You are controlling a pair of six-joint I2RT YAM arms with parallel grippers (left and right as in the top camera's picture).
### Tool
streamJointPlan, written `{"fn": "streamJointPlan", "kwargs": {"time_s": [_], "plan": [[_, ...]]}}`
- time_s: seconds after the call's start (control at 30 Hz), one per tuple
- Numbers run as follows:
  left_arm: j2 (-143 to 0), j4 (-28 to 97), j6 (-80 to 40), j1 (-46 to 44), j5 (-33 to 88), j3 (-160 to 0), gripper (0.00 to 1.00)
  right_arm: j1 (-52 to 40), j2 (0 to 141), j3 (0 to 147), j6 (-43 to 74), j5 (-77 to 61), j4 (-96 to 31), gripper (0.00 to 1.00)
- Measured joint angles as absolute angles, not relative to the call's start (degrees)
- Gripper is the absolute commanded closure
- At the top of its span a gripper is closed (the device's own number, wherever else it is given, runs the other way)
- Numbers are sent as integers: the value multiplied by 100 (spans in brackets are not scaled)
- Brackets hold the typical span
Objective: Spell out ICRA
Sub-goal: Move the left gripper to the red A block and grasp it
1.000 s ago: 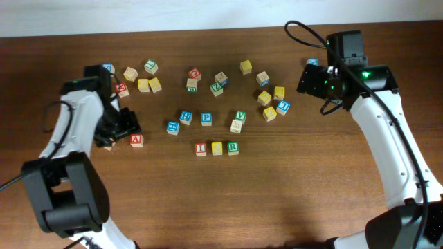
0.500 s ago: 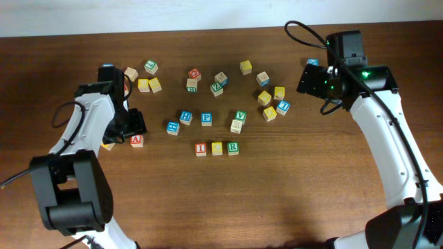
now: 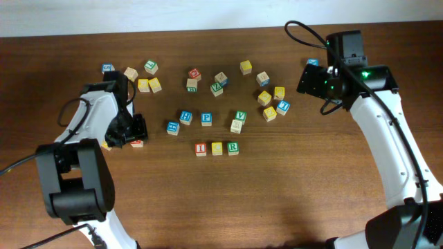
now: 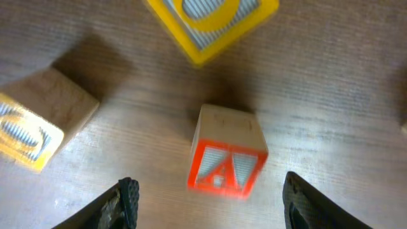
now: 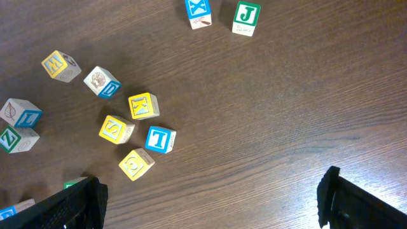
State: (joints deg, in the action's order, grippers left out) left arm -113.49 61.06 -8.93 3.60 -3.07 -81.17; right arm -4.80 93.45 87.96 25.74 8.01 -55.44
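Note:
Three cubes stand in a row at mid-table: a red I (image 3: 201, 149), a yellow C (image 3: 217, 148) and a green R (image 3: 232, 147). The red A cube (image 3: 137, 144) lies apart at the left, partly under my left gripper (image 3: 133, 130). In the left wrist view the A cube (image 4: 226, 159) sits just ahead of the open left gripper (image 4: 213, 207), centred between the fingertips (image 4: 129, 198) and touching neither. My right gripper (image 3: 315, 79) hovers open at the back right. Nothing lies in the right gripper (image 5: 213, 203) in its wrist view.
Several loose letter cubes lie scattered across the back half of the table, among them a blue cube (image 3: 206, 119) and a yellow one (image 3: 246, 66). Close to the A cube are a yellow cube (image 4: 210, 22) beyond it and another (image 4: 38, 130) to its left. Below my right wrist lie a yellow K (image 5: 143, 106) and a blue T (image 5: 159, 139).
My left arm has swung right and forward, bringing its gripper over the A cube, and its jaws have narrowed a little. The right arm has not moved.

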Motion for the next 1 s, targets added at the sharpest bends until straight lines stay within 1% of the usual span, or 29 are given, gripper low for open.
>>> {"fn": "streamJointPlan", "kwargs": {"time_s": [0.13,0.23,0.43,0.47,0.5,0.53,0.6,0.67,0.73,0.77,0.93,1.0], "plan": [[-11347,6296,-875,360,-257,-8366,38,-480,9345,8796,2578,803,-5546,1],[-11347,5701,-875,360,-143,-7889,38,-480,9345,8796,2576,803,-5537,2],[-11347,4794,-856,357,-82,-7461,51,-480,9345,8796,2571,801,-5546,2],[-11347,4755,-823,357,-86,-7461,55,-480,9345,8796,2578,803,-5544,1],[-11347,4731,-755,357,-86,-7461,62,-480,9345,8796,2578,803,-5546,2],[-11347,4731,-676,357,-89,-7461,66,-480,9345,8796,2574,801,-5546,2],[-11347,4770,-578,357,-91,-7456,65,-480,9345,8796,2576,803,-5546,2],[-11347,4827,-554,357,-89,-7456,67,-480,9345,8796,2576,801,-5544,2],[-11347,4875,-552,357,-89,-7456,70,-480,9345,8796,2576,801,-5546,2],[-11347,4921,-548,357,-91,-7456,75,-480,9345,8796,2576,801,-5546,2],[-11347,5011,-515,357,-91,-7456,78,-480,9345,8796,2576,803,-5546,2],[-11347,5245,-515,357,-89,-7507,80,-480,9345,8796,2574,803,-5548,2]]}}
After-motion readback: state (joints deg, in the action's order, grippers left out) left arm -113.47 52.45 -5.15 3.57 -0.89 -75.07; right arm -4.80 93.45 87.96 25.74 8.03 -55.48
